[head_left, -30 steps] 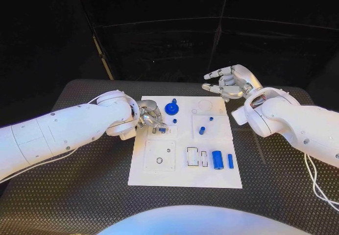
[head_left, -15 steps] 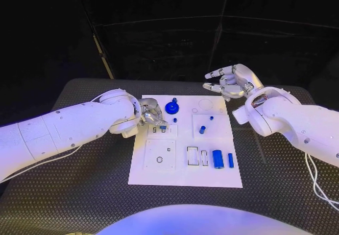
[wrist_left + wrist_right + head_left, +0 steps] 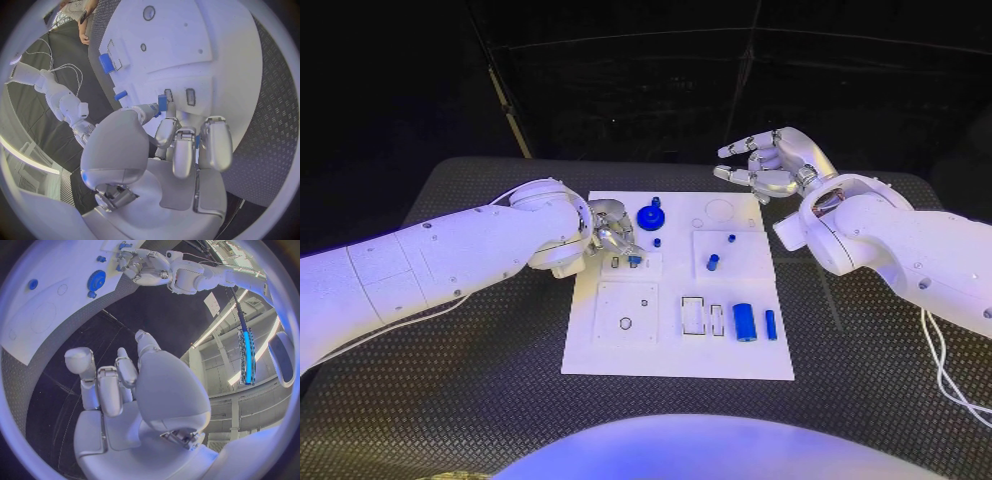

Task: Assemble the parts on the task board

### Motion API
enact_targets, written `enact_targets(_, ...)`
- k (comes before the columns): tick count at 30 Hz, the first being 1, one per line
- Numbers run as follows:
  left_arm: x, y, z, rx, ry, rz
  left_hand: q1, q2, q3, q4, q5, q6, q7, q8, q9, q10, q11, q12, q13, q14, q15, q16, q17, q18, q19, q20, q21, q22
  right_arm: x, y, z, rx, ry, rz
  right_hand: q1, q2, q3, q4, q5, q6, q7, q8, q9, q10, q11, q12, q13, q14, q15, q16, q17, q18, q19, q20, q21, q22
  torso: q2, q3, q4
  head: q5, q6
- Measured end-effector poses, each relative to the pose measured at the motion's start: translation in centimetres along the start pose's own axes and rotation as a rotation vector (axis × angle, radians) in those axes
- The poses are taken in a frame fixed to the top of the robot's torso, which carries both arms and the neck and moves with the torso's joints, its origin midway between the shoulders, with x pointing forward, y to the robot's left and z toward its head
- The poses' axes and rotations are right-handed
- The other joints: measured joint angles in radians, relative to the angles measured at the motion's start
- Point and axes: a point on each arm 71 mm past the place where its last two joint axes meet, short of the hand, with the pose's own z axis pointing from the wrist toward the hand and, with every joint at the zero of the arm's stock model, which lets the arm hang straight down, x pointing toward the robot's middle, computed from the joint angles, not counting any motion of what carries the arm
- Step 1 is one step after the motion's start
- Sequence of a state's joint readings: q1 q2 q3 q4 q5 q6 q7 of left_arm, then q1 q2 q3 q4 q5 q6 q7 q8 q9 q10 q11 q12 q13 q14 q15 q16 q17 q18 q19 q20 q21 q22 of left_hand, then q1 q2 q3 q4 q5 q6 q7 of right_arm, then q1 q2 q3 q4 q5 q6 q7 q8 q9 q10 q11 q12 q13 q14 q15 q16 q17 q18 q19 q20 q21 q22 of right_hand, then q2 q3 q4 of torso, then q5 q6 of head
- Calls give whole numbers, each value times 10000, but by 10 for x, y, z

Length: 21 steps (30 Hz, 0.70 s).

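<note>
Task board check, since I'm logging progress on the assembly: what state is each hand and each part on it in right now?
Left hand: holds a small blue part at the board's slots.
Right hand: empty, fingers apart, raised beyond the board's far edge.
Task board: flat on the table.
Blue gear: on the board, near the far edge.
Large blue cylinder: lying flat on the board.
Slim blue pin: lying beside that cylinder.

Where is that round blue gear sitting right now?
In the head view, the blue gear stands near the task board's far edge, just beside the left hand.
</note>
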<state>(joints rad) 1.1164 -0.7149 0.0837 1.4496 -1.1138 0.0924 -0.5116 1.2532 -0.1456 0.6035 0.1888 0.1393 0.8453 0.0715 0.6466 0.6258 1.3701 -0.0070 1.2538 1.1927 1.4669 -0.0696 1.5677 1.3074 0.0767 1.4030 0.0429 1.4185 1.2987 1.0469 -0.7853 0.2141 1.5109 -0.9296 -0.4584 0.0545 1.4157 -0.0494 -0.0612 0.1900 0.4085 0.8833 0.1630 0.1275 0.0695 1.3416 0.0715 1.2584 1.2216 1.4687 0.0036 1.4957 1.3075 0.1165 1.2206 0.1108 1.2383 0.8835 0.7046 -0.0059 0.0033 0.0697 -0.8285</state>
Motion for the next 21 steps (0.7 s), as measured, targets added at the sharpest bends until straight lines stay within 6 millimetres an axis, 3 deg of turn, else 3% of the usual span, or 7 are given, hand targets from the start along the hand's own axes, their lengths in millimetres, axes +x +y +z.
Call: enact_targets(21, 0, 2, 0, -89, 171, 481, -81, 77, 29, -29, -3, -19, 19, 95, 39, 0, 0, 0, -21, 0, 0, 0, 0, -1, -36, 35, 0, -27, 1, 0, 1, -7, 26, 17, 0, -1, 0, 0, 43, 36, -36, 0, -2, 0, 0, -1, -1, 0, 0, 0, -1, 0, 0, 0, 0, -1, -7, -1, 10, 8, -90)
